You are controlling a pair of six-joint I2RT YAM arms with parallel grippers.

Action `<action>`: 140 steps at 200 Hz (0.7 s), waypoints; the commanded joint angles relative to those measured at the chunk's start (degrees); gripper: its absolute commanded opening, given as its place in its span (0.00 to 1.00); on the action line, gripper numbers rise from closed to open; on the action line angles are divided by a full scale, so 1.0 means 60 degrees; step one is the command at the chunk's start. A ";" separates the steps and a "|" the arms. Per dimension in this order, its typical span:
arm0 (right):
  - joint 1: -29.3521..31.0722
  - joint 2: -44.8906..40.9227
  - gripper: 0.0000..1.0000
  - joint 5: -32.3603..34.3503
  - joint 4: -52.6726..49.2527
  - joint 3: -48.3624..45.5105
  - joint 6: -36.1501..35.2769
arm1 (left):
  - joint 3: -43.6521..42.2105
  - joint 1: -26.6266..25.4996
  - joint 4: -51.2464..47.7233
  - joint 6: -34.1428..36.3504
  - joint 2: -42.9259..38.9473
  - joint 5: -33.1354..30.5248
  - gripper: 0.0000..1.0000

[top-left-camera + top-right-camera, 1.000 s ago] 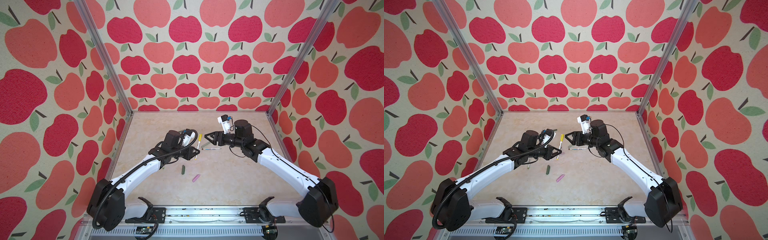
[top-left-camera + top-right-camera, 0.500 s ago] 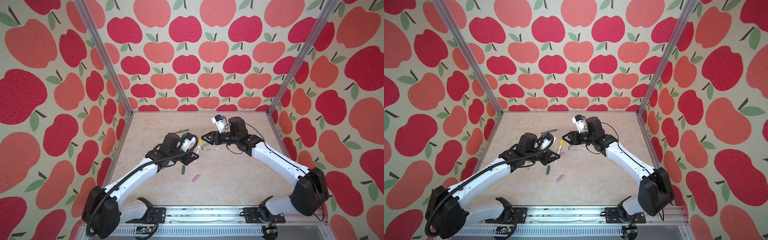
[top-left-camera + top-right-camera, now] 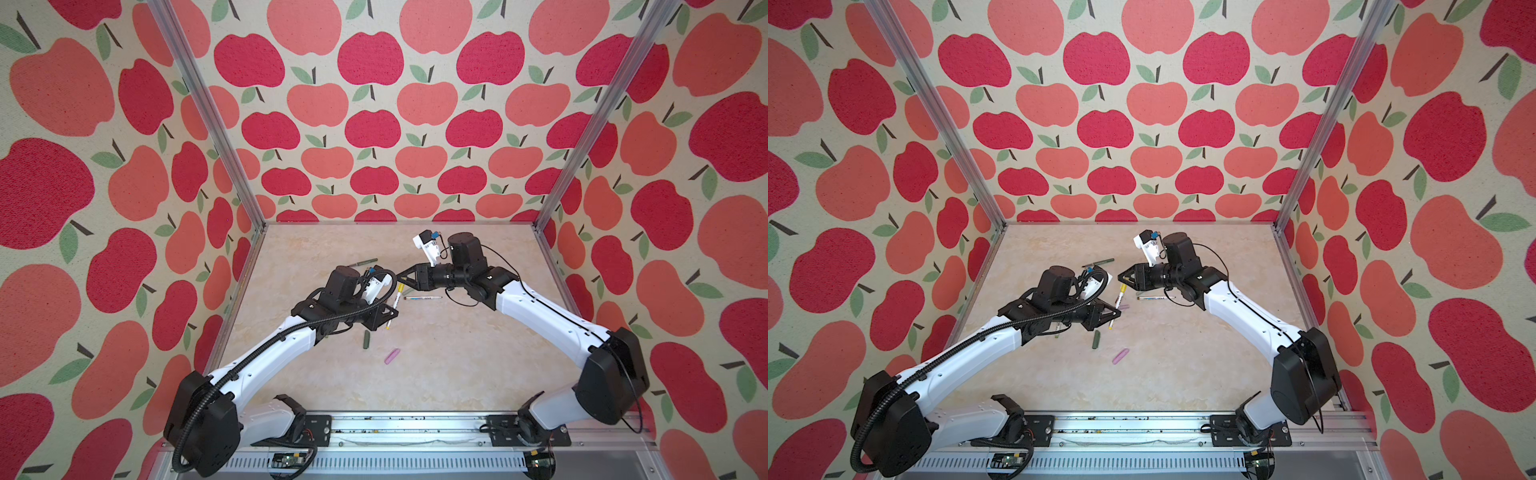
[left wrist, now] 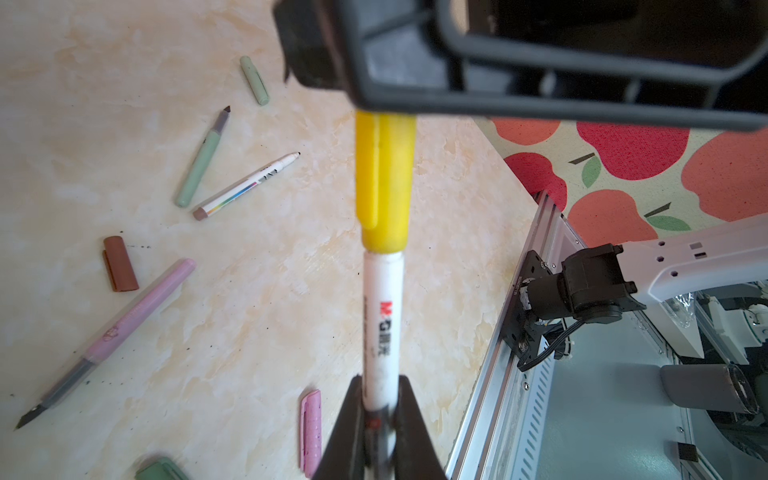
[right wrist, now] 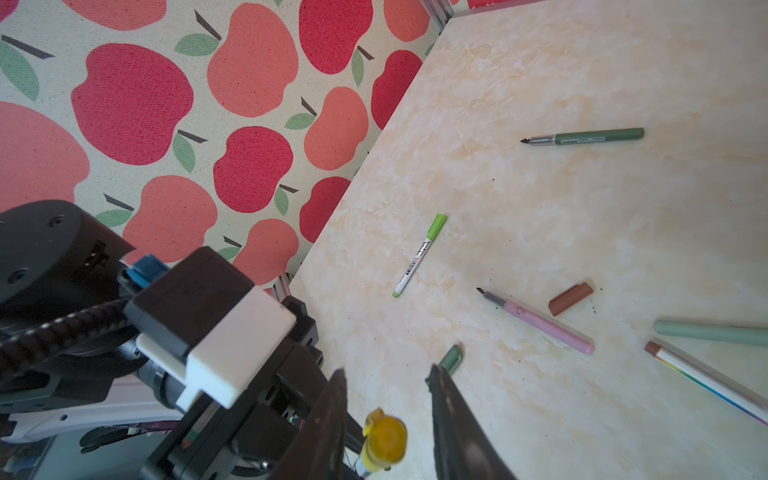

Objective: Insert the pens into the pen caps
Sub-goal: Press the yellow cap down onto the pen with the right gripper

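Note:
My left gripper [image 4: 380, 399] is shut on the lower barrel of a white printed pen [image 4: 380, 324], held above the table. A yellow cap [image 4: 384, 183] sits on that pen's far end. My right gripper [image 5: 386, 370] reaches across, and the yellow cap [image 5: 384, 442] stands between its jaws with a gap on each side, so it is open. In both top views the two grippers meet at mid-table, left gripper [image 3: 390, 313] below right gripper [image 3: 401, 277]. Loose caps lie on the table: brown [image 5: 569, 299], dark green [image 3: 366, 339], pink [image 3: 392, 356], sage [image 4: 254, 80].
Uncapped pens lie around: dark green [image 5: 582, 136] at the back, pink [image 5: 540, 322], sage [image 4: 199, 166] and a white one with a rainbow stripe [image 4: 245, 187]. A lime-capped pen [image 5: 419, 255] lies on the left side of the table. Apple-print walls close three sides.
My right gripper has moved left onto the yellow-capped end of the held pen and its jaws have narrowed. The left gripper stays shut on the pen and has shifted slightly.

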 commanded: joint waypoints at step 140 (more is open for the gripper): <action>0.0337 0.0593 0.05 0.0084 -0.0539 0.0036 -0.0270 | -0.0212 0.0020 0.2419 -0.0388 -0.0239 -0.0673 0.00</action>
